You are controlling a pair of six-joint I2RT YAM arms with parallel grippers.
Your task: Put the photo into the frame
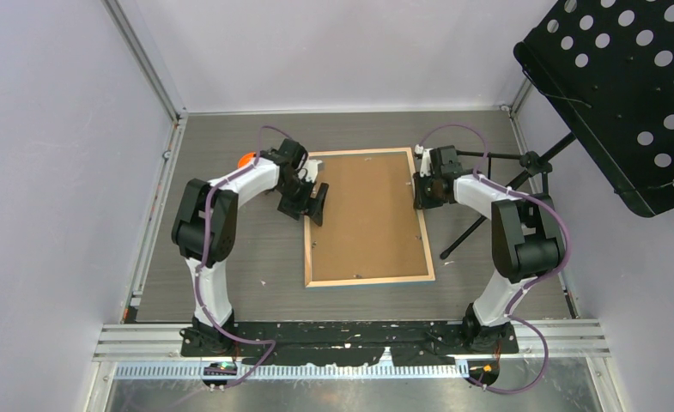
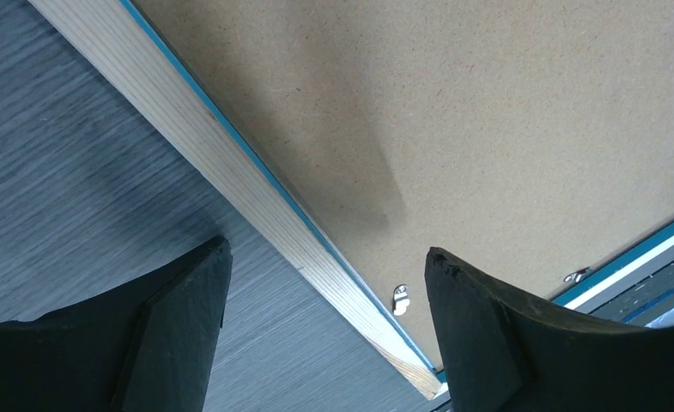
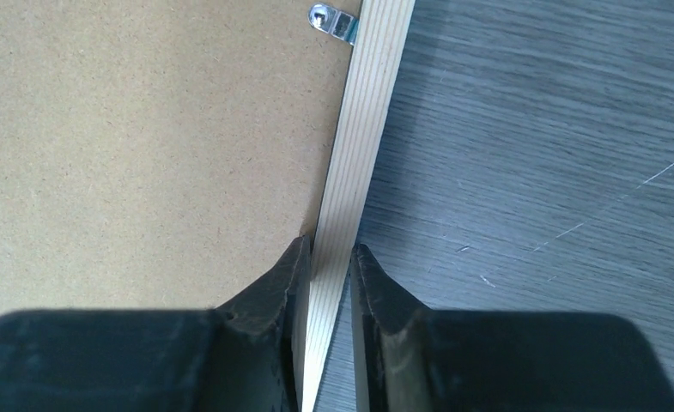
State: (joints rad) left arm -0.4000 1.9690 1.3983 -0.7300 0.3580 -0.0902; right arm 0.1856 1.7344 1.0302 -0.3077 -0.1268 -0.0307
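Note:
The frame [image 1: 307, 251] lies face down on the table, its light wood back up and a thin blue edge showing. A plain brown backing board [image 1: 367, 215] fills it. The photo is hidden or out of view. My left gripper [image 1: 314, 199] is open; its fingers straddle the frame's left rail [image 2: 230, 154], one over the table and one over the board [image 2: 488, 103]. My right gripper [image 1: 420, 190] is shut on the frame's right rail [image 3: 363, 146], one finger on the board side and one on the table side.
Small metal tabs [image 2: 400, 299] sit along the frame's inner edge, one by the right rail [image 3: 333, 23]. A black perforated music stand [image 1: 625, 94] overhangs the back right, its tripod leg [image 1: 466, 232] on the table. An orange object [image 1: 247, 160] lies behind the left arm.

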